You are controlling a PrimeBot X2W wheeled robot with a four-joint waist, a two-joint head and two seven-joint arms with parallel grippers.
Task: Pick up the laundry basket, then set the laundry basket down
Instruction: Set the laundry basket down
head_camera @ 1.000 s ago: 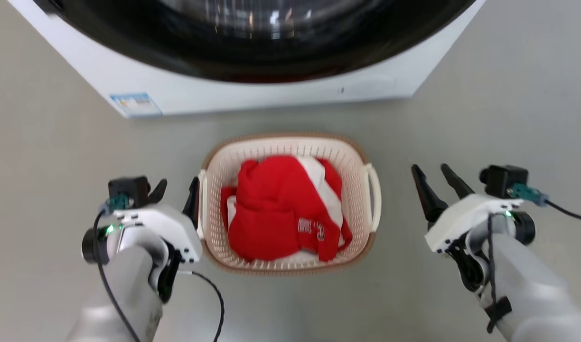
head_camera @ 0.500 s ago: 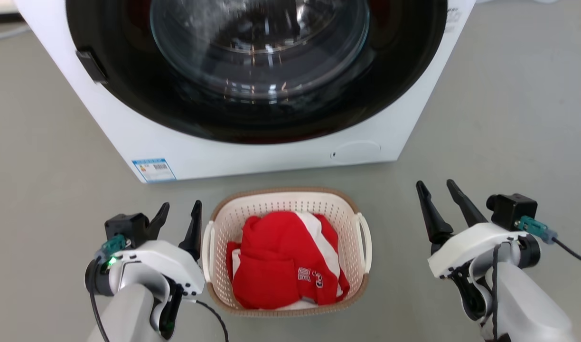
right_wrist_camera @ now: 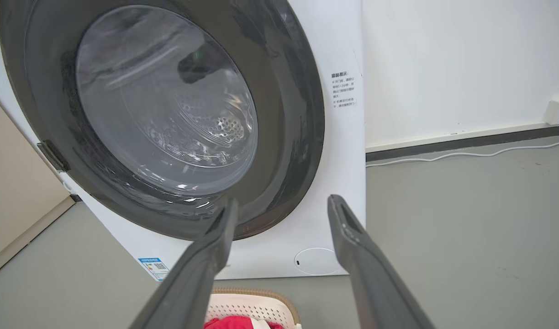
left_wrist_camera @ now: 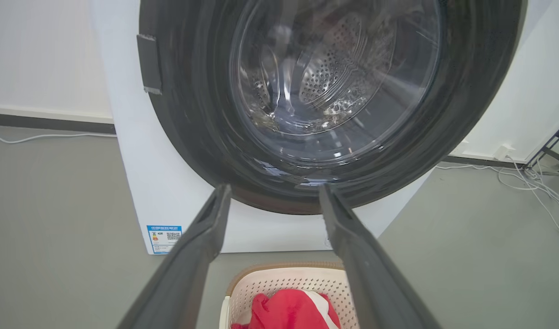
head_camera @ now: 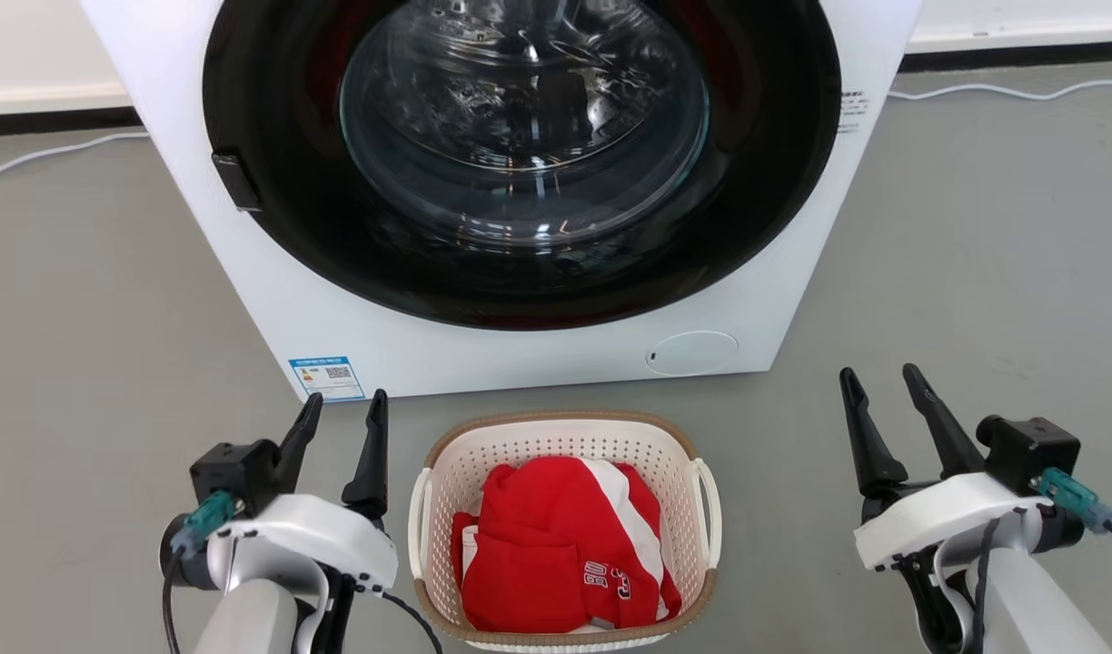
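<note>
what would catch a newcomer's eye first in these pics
The white front-loading washing machine with its round dark-rimmed glass door dominates the back of the head view. In front of it sits the cream perforated plastic laundry basket with a brown rim, holding a bright red and white garment. The left gripper and the right gripper stand open on either side of the basket, touching nothing.

washer sticker (head_camera: 327,378) — illegible, shirt lettering (head_camera: 608,581) — illegible
</note>
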